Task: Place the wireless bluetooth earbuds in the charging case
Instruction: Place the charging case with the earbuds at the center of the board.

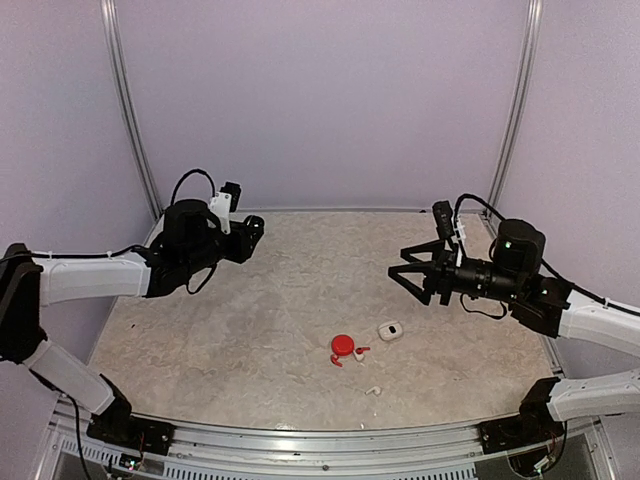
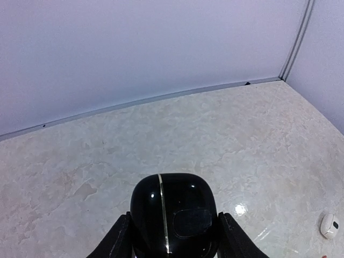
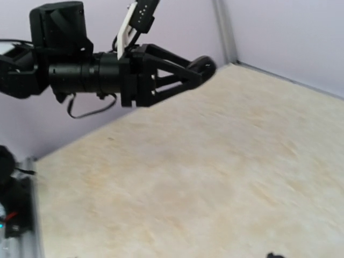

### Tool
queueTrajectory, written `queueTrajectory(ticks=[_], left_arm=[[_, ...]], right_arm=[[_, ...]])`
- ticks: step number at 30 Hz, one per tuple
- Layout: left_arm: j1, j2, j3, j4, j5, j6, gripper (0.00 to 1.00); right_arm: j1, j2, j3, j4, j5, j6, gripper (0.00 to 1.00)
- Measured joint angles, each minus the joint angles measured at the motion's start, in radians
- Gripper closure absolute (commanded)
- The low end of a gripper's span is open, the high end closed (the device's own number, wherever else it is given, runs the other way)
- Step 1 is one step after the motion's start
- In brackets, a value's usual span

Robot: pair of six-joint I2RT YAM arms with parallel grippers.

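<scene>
My left gripper (image 2: 174,216) is shut on a glossy black charging case (image 2: 172,207) and holds it above the table at the back left (image 1: 245,235); the case's lid is closed. My right gripper (image 1: 400,265) hangs open and empty over the right side of the table. Between the arms, near the front, lie a red case (image 1: 343,345) and a small white case (image 1: 390,330). Two tiny red earbuds (image 1: 336,360) and a white earbud (image 1: 360,353) lie beside the red case. Another white earbud (image 1: 373,390) lies nearer the front edge. No black earbud shows.
The marbled table (image 1: 250,320) is walled by pale lilac panels with metal corner posts (image 1: 130,110). The white case also shows in the left wrist view (image 2: 328,226). In the right wrist view the left arm (image 3: 107,70) reaches across the far corner.
</scene>
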Motion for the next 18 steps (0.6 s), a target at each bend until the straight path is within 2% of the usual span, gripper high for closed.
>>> queueTrajectory(ticks=[7,18], left_arm=[[0.113,0.198,0.084,-0.062,0.028,-0.098,0.69],[0.127,0.455,0.294,-0.148,0.079,-0.129,0.66]], right_arm=[[-0.024,0.017,-0.021,-0.046,0.053,-0.021,0.25],[-0.061,0.057,-0.043,-0.092,0.083,-0.018,0.25]])
